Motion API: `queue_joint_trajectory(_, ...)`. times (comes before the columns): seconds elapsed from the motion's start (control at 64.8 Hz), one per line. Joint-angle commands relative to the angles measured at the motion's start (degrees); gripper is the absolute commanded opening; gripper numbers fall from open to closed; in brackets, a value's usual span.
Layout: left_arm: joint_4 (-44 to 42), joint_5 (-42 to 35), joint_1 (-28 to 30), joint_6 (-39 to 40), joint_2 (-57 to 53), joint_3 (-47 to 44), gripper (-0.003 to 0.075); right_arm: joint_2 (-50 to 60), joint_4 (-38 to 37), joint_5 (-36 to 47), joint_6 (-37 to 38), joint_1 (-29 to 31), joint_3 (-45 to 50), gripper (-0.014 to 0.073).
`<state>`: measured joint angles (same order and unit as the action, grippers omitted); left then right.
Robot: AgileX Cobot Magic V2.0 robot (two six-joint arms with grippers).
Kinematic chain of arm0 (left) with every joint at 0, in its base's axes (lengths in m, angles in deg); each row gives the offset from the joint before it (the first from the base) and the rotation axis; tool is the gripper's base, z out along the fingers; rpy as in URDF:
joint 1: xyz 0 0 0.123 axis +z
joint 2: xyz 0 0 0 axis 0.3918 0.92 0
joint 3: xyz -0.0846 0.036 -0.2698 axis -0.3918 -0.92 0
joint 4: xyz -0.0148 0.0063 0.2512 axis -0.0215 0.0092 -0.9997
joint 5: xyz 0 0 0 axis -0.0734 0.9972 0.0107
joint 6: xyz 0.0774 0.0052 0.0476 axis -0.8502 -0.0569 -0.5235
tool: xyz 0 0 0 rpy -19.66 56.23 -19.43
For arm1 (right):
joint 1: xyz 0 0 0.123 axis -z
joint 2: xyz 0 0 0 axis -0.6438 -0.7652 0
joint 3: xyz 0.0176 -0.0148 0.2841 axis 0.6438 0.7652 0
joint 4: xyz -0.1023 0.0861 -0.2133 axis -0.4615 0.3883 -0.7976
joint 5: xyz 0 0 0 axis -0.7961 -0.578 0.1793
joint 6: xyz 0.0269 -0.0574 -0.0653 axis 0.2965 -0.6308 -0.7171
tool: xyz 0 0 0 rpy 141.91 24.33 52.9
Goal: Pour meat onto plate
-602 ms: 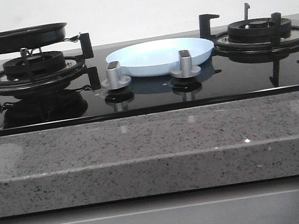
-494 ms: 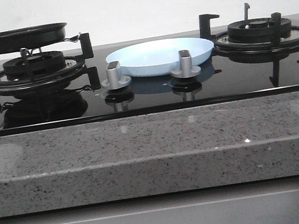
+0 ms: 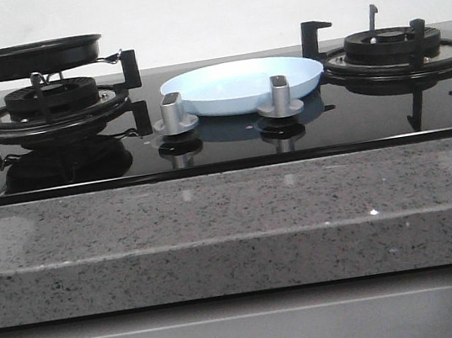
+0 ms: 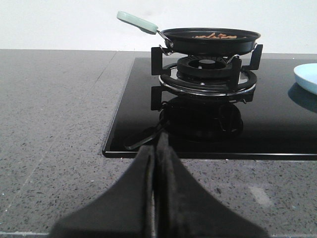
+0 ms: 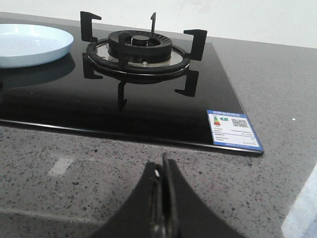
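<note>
The left tool (image 4: 154,148), low in its wrist frame, has its black fingers pressed together on nothing; the right tool (image 5: 162,173) is likewise closed and empty. Both wait over the speckled grey stone desk (image 3: 232,210), probably because no grasp has begun. The thin orange-brown meat slices (image 4: 215,35) lie heaped in the black round frying pan (image 4: 210,40) (mint handle upper left) on the burner. The glossy pale blue round plate (image 3: 239,84) sits bare at the front view's centre.
</note>
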<state>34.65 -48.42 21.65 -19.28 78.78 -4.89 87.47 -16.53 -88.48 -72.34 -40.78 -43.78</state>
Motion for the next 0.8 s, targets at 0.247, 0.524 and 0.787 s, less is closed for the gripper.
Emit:
queue_joint_trajectory(0.247, 0.6, -4.7, -0.4, 0.6, -0.9, -0.3, -0.0020, 0.9, -0.4, 4.9, -0.1, 0.2, -0.2, -0.0062)
queue_joint_trajectory(0.524, 0.6, -4.7, -0.4, 0.6, -0.9, -0.3, -0.0020, 0.9, -0.4, 4.9, -0.1, 0.2, -0.2, -0.0062)
queue_joint_trajectory(0.787, 0.4, -7.0, -0.4, 0.6, -0.9, -0.3, -0.0020, 0.9, -0.8, 5.2, -0.1, 0.2, -0.3, -0.0062)
